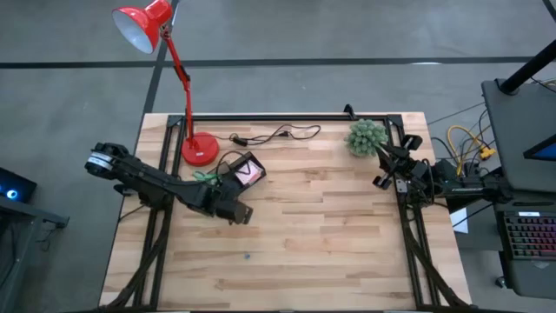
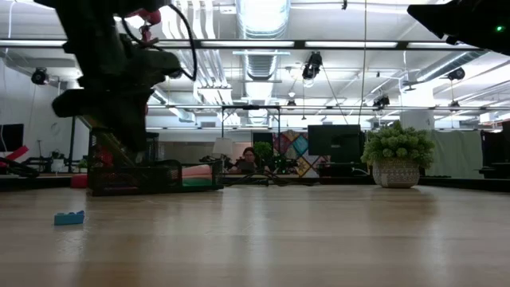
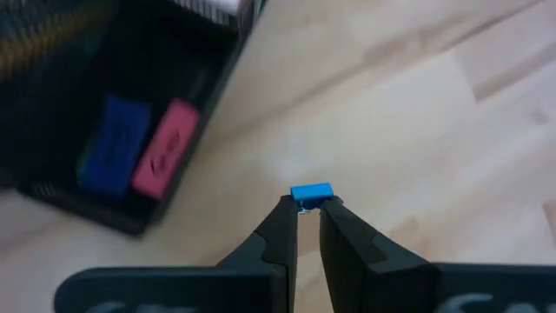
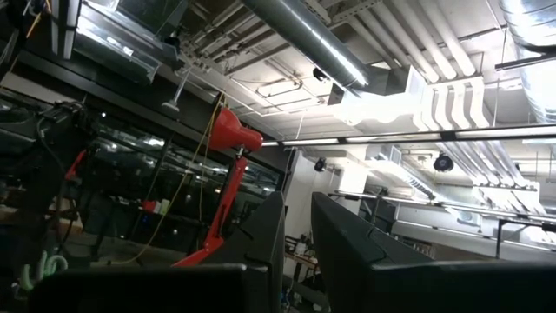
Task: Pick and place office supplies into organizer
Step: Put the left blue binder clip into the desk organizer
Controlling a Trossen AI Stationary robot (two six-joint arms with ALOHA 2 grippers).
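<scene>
Your left gripper [image 3: 308,207] points towards a small blue block [image 3: 311,192] at frame centre, near the organizer [image 3: 104,130] upper left; it's light, hard and slippery, so grip its flat sides

The light wooden table [image 1: 330,226] carries a black mesh organizer [image 1: 243,170] just beyond the left gripper [image 1: 236,212], a red lamp base [image 1: 199,150] past that, and a black cable [image 1: 274,135] at the far edge. A potted green plant [image 1: 367,136] sits just beside the right gripper [image 1: 382,178]. A small blue block [image 2: 69,218] lies on the wood near the left gripper.
</scene>
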